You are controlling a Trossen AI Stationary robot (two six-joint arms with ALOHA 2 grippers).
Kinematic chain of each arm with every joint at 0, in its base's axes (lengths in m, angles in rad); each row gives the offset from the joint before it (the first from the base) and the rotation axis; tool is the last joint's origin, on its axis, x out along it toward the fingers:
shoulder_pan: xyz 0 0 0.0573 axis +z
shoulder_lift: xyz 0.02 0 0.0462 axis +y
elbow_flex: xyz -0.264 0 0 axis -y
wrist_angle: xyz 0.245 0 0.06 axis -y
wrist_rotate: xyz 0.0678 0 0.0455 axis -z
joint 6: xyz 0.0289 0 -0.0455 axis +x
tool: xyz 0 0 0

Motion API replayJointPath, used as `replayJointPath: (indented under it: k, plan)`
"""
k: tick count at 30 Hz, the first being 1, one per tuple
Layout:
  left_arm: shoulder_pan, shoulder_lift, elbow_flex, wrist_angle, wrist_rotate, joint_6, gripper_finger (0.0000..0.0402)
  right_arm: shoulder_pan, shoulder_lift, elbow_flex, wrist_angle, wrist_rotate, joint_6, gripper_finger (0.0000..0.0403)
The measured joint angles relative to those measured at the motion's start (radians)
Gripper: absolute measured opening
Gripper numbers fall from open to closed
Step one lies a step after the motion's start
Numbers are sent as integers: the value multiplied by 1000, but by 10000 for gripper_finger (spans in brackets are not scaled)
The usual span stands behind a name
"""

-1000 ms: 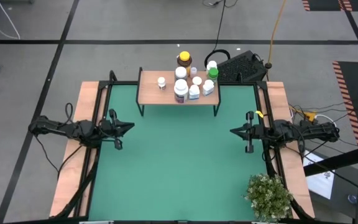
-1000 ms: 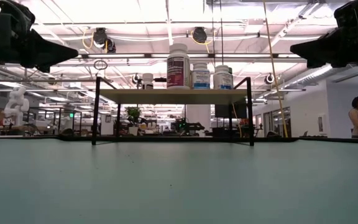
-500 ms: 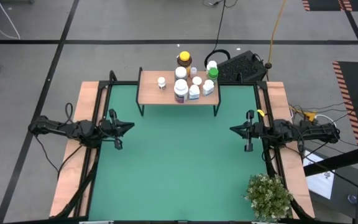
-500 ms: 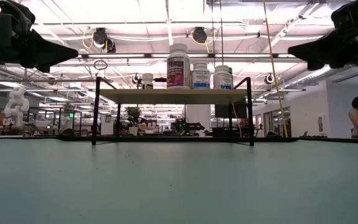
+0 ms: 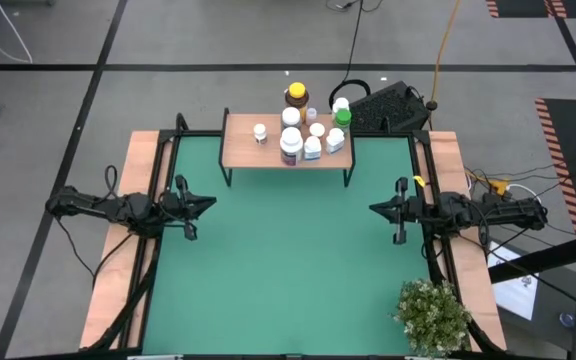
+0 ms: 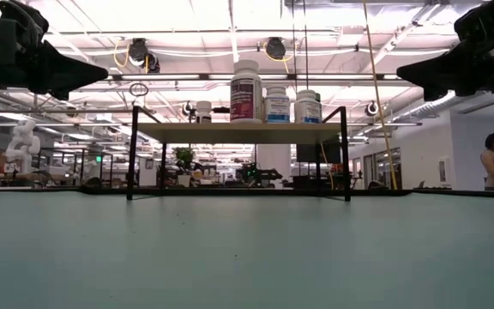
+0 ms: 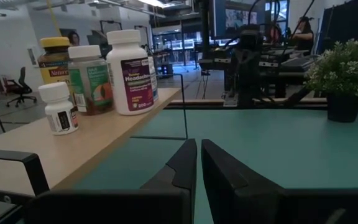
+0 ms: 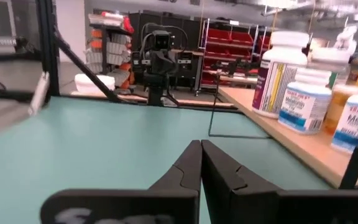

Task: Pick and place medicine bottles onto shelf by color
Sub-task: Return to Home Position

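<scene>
Found all medicine bottles (image 5: 290,140) standing on the shelf (image 5: 243,150) at 12 o'clock of the green surface (image 5: 288,260); none on the surface itself. Noted white ones clustered toward the shelf's 3 o'clock end, one small white bottle (image 5: 260,131) apart toward 9, amber bottle (image 5: 295,95) and green-capped bottle (image 5: 342,117) along the rear edge. Judged a grouping by colour. Found left gripper (image 5: 211,203) at 9 o'clock and right gripper (image 5: 373,209) at 3 o'clock, fingers pressed together, holding nothing, well apart from the shelf. Judged parked clear, sorting apparently complete.
</scene>
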Motion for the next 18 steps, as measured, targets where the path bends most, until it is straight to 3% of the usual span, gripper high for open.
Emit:
replayJointPath:
  k: [8, 18]
  plan:
    - [0, 0, 0, 2, 0, 0, 26, 0, 0, 0, 5, 1, -342, 0]
    - [0, 0, 0, 2, 0, 0, 26, 0, 0, 0, 8, 2, -350, 0]
